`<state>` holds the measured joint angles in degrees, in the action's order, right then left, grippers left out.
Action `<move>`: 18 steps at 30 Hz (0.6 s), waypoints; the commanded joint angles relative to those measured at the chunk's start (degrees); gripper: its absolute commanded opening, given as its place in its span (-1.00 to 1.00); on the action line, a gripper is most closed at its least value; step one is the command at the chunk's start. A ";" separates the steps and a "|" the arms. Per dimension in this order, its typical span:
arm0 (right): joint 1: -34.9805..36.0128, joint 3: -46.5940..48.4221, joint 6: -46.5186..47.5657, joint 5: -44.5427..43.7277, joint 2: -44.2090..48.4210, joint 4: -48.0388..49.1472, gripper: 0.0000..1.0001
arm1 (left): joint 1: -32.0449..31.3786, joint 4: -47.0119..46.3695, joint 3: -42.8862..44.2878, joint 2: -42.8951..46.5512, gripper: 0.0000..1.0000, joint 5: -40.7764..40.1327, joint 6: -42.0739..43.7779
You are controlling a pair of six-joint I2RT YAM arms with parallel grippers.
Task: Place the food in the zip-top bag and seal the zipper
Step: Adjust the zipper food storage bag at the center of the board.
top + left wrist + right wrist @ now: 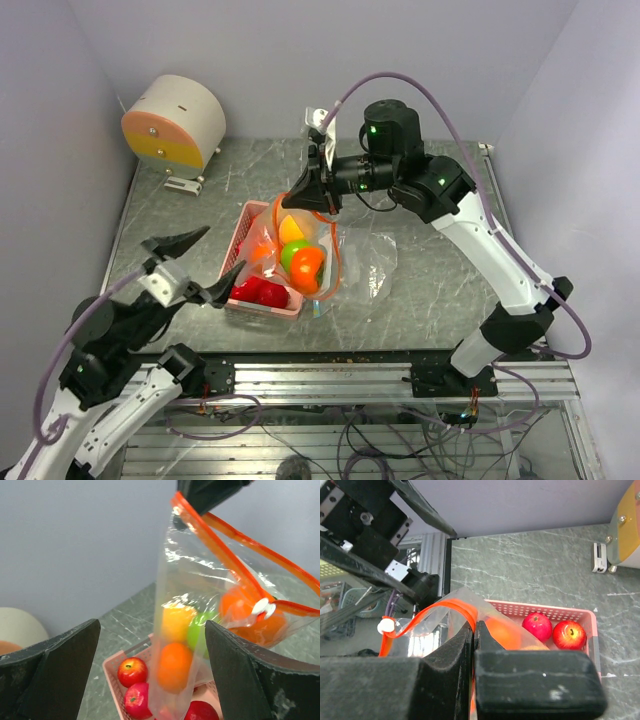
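The clear zip-top bag [345, 262] hangs over the pink basket [243, 222], lifted by its mouth. The zipper [220, 555] is an orange strip with a white slider [262, 607]. My right gripper [318, 195] is shut on that strip at the bag's top corner [475, 625]. Inside the bag are oranges [174, 666], a yellow fruit [176, 621] and a green apple [197, 632]. Red apples [132, 671] lie loose in the basket. My left gripper [200, 262] stands wide open just left of the basket, holding nothing; in its wrist view the bag hangs between its fingers [152, 625].
A round cream drum with an orange and yellow face [175, 122] stands at the back left. An aluminium rail [350, 375] runs along the near table edge. Walls close in on the left, the right and the back.
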<state>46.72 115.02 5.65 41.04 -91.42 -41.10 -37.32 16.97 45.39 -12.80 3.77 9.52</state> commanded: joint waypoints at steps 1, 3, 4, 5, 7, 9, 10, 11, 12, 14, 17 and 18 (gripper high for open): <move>-0.40 2.62 -2.73 0.50 -1.02 1.40 -1.00 | 0.25 -4.47 1.21 -7.02 0.99 9.33 3.39; -0.42 2.94 -3.91 0.22 -1.41 1.72 -1.00 | 0.23 -6.83 0.73 -8.62 1.00 10.96 3.37; -0.40 3.19 -4.30 -0.13 -1.60 1.80 -1.00 | 0.23 -8.40 0.12 -8.69 1.00 11.67 3.30; -0.47 3.27 -4.59 -0.37 -1.66 1.78 -1.00 | 0.24 -9.96 -0.65 -8.58 1.00 11.96 3.36; -0.65 3.16 -5.12 -0.72 -1.70 2.08 -1.00 | 0.23 -11.97 -2.20 -7.58 0.99 12.04 4.42; -0.82 2.86 -5.56 -0.66 -1.70 2.56 -1.00 | 0.23 -11.94 -2.81 -7.33 0.99 11.84 5.61; -0.88 2.78 -5.75 -0.59 -1.65 2.82 -1.00 | 0.23 -11.66 -2.78 -7.45 0.99 11.93 6.25; -1.00 2.75 -6.00 -0.54 -1.74 3.06 -1.00 | 0.25 -11.41 -2.76 -7.79 0.99 12.14 6.56; -1.18 2.80 -6.27 -0.50 -1.84 3.32 -1.00 | 0.26 -11.18 -2.72 -8.11 0.99 12.81 6.97; -1.62 3.40 -6.90 -0.57 -2.28 3.37 -1.00 | 0.23 -10.69 -2.50 -8.54 0.99 15.17 7.79; -2.71 4.67 -8.42 -0.44 -3.01 3.49 -1.00 | 0.24 -10.51 -2.82 -7.93 0.99 17.68 8.86; -3.03 4.87 -9.01 -0.39 -3.16 3.58 -1.00 | 0.28 -10.07 -2.84 -7.68 0.99 18.03 9.55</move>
<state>45.17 117.30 -0.58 40.53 -93.76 -40.12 -37.32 8.67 42.81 -21.06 16.88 16.12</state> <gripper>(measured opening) 0.006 0.995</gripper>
